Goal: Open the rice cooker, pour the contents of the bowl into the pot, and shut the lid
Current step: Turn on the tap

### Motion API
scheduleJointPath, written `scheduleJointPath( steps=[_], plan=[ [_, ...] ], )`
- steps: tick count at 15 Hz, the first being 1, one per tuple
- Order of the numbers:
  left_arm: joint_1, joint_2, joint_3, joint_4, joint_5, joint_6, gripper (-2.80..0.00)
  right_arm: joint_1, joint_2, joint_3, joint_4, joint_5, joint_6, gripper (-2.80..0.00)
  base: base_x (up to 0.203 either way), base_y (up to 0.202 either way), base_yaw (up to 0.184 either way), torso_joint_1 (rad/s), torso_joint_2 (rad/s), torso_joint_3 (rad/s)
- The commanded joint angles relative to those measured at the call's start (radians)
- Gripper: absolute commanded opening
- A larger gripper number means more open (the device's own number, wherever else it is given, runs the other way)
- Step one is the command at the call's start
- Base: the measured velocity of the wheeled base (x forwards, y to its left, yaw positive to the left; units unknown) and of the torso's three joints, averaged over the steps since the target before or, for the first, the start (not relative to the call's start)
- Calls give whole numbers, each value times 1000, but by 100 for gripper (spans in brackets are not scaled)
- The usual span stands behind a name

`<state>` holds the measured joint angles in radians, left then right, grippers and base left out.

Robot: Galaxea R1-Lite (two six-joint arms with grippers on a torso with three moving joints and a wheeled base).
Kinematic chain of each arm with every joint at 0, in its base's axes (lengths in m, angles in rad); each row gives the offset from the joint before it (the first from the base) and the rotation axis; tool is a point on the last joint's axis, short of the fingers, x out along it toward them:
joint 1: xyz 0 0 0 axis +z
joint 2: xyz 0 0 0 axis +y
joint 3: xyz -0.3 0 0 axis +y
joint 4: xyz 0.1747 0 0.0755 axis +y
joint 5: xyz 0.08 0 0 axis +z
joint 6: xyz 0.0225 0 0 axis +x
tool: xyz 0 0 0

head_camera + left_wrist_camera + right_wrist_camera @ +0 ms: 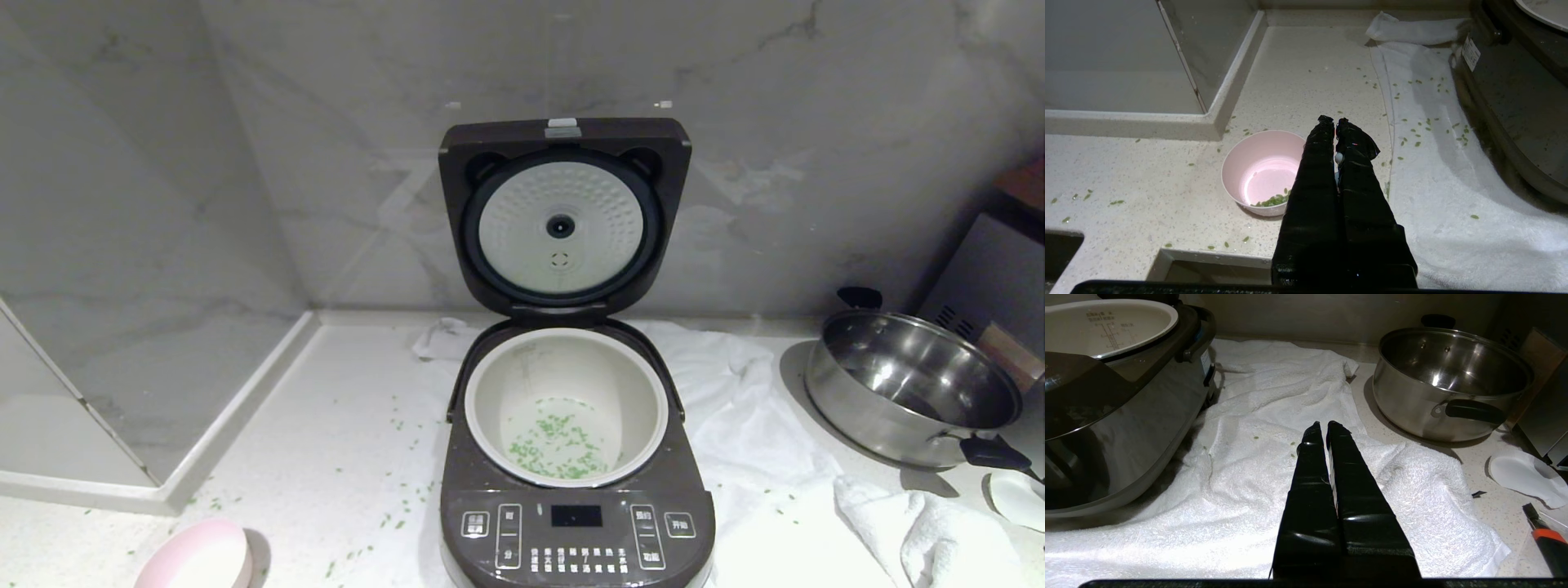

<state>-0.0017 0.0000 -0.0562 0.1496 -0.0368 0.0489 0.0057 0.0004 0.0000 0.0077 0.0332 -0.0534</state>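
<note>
Left end effector (1334,119): black fingers pressed together tip to tip, nothing between them, hanging above counter near front edge, pointing toward back edge. Right end effector (1327,424): fingers likewise closed flat against each other, empty, poised above counter near front edge, aimed at back edge. Neither arm visible in head view.

Ahead of me the rice cooker (575,457) sits on a towel (735,408) on the desk (326,425), its lid (563,216) standing up behind the pot (565,404). The bowl (200,559) lies front-left, a steel pan (910,388) to the right.
</note>
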Motion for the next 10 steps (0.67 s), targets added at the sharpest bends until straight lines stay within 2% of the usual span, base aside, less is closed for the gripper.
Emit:
scheduleJointPath(
  steps=[1,7,10],
  plan=[
    [0,-2,1,1,0,0,-280,0,-1,2,0,1,-2,-280,0,0,0,0,0,0],
    [2,-2,-1,1,0,-1,-280,0,-2,2,0,2,-8,-280,0,0,0,0,0,0],
    [0,-2,1,1,0,-3,-280,0,0,2,0,-11,15,-280,0,0,0,0,0,0]
  ],
)
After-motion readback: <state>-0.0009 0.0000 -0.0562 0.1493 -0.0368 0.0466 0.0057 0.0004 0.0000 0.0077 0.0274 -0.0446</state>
